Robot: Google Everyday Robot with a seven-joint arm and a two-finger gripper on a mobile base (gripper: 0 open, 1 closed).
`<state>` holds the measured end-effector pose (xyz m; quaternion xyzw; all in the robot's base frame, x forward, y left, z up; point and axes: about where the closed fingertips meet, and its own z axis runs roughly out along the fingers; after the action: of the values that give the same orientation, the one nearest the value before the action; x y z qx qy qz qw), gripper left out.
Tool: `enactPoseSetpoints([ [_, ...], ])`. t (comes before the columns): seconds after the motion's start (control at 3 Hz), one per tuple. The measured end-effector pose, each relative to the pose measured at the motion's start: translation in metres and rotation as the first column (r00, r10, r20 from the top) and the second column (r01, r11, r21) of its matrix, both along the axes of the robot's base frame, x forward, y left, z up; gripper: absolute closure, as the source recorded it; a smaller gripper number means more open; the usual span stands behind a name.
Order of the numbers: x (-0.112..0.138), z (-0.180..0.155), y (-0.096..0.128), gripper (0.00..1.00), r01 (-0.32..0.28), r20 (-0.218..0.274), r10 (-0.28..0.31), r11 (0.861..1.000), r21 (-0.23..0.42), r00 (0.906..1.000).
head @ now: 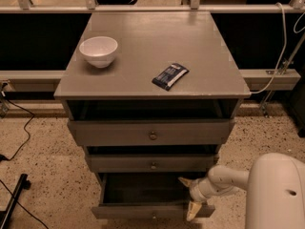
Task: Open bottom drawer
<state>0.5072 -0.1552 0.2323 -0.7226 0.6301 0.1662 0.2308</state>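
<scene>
one view | high, in front, looking down at cabinet [152, 46] | mid-range | gripper [188, 197] bottom right

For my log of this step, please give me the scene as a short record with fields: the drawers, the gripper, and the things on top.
bottom drawer: pulled out, dark inside showing
middle drawer: partly pulled out
top drawer: partly pulled out
gripper: low, at the bottom drawer's right front corner, jaws apart, one finger inside the drawer and one in front of it
cabinet top: white bowl at the left, dark packet right of centre, near the front edge
</scene>
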Motion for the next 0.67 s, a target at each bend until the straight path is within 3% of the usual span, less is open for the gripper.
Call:
enactPoseSetpoints([
  [0.33, 0.010, 0.003, -0.009, 0.15, 0.024, 0.038, -0.024, 1.000, 0.001, 0.9990],
  [0.67, 0.022, 0.000, -0.015, 0.38, 0.054, 0.083, -0.054, 0.999, 0.003, 0.9950],
])
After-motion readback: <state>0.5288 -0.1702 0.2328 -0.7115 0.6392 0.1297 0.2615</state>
